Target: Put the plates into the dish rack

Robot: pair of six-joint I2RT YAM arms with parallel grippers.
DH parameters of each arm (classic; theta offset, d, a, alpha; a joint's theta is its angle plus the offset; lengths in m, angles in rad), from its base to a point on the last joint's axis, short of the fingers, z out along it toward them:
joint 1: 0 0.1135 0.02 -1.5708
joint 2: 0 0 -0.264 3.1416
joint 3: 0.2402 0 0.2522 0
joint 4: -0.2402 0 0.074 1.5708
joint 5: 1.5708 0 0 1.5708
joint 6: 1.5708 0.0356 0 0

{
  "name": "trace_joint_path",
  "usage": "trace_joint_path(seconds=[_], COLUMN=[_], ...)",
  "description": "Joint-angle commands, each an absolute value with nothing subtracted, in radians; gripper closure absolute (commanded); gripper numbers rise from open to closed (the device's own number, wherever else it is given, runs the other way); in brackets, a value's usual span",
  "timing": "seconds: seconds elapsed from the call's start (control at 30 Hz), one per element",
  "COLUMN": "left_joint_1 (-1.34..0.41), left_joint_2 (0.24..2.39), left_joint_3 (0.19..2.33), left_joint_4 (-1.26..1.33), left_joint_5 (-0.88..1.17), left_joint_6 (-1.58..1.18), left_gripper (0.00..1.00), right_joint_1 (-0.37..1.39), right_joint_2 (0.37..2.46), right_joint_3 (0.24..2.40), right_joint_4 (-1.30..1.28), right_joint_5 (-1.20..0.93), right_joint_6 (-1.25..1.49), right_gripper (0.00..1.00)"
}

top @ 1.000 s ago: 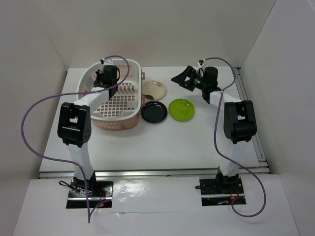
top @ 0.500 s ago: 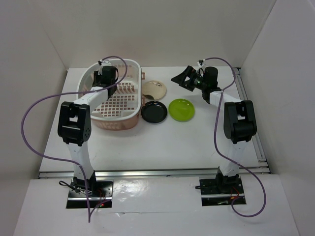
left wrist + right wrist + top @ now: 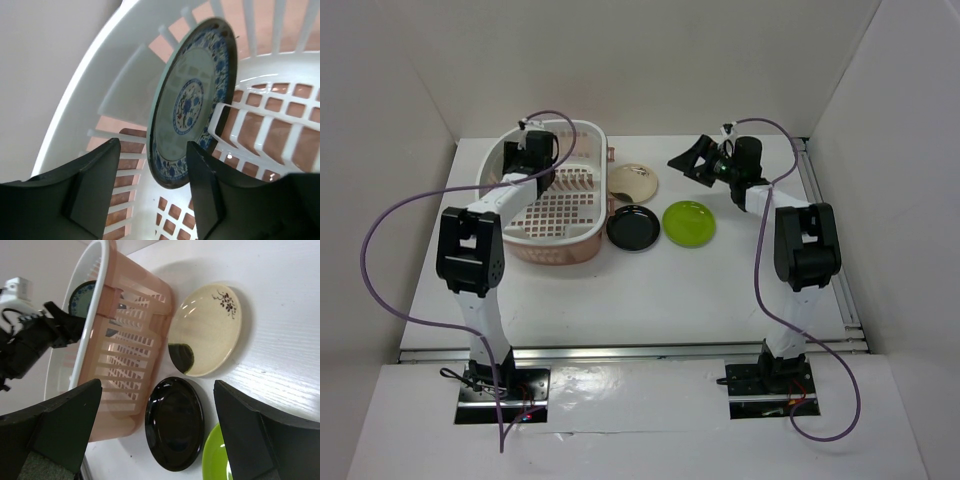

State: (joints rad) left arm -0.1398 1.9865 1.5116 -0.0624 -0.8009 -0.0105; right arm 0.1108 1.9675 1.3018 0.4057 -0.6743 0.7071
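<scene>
The teal-blue patterned plate [image 3: 192, 100] stands on edge against the end wall of the pink dish rack [image 3: 555, 240], leaning beside a white peg. My left gripper [image 3: 152, 150] is open over the plate's lower rim, with its fingers off the plate. On the table right of the rack lie the cream plate [image 3: 634, 181], the black plate [image 3: 633, 227] and the lime green plate [image 3: 688, 222]. My right gripper [image 3: 688, 160] hangs open and empty above the table behind the green plate. Its wrist view looks down on the black plate [image 3: 175, 422] and the cream plate [image 3: 207, 330].
The rack's white rim [image 3: 75, 100] curves close around my left fingers, and white pegs [image 3: 235, 130] rise to their right. The enclosure's white walls stand close behind and left of the rack. A metal rail [image 3: 825, 230] runs along the table's right edge.
My left gripper's jaws have opened and let go of the teal-blue plate, which stays standing in the rack. The right arm has not moved.
</scene>
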Motion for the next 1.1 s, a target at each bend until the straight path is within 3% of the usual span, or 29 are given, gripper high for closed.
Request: trace_joint_path(seconds=[0.0, 0.1, 0.17, 0.3, 0.47, 0.7, 1.07], left_joint_1=[-0.135, -0.135, -0.135, -0.135, -0.135, -0.135, -0.135], left_joint_2=[1.890, 1.842, 1.812, 1.763, 1.675, 1.556, 1.468], left_joint_3=[1.565, 1.565, 1.555, 1.601, 1.712, 1.752, 1.646], left_joint_4=[-0.063, -0.051, -0.051, -0.156, -0.302, -0.377, -0.368], left_joint_5=[-0.741, -0.732, -0.732, -0.632, -0.361, 0.019, 0.169], left_joint_6=[-0.044, -0.034, -0.034, -0.104, -0.189, -0.319, -0.411], left_gripper=[0.31, 0.17, 0.15, 0.00, 0.00, 0.00, 0.00], right_joint_1=[0.106, 0.106, 0.106, 0.106, 0.087, 0.078, 0.126], right_joint_2=[1.982, 1.991, 2.000, 2.046, 2.213, 2.336, 2.447], right_joint_3=[1.339, 1.351, 1.377, 1.485, 1.705, 1.772, 1.792], right_joint_4=[0.385, 0.365, 0.345, 0.238, 0.109, 0.101, 0.092], right_joint_5=[-0.626, -0.614, -0.614, -0.562, -0.587, -0.655, -0.732], right_joint_6=[0.669, 0.644, 0.631, 0.545, 0.488, 0.468, 0.459], right_gripper=[0.00, 0.00, 0.00, 0.00, 0.00, 0.12, 0.22])
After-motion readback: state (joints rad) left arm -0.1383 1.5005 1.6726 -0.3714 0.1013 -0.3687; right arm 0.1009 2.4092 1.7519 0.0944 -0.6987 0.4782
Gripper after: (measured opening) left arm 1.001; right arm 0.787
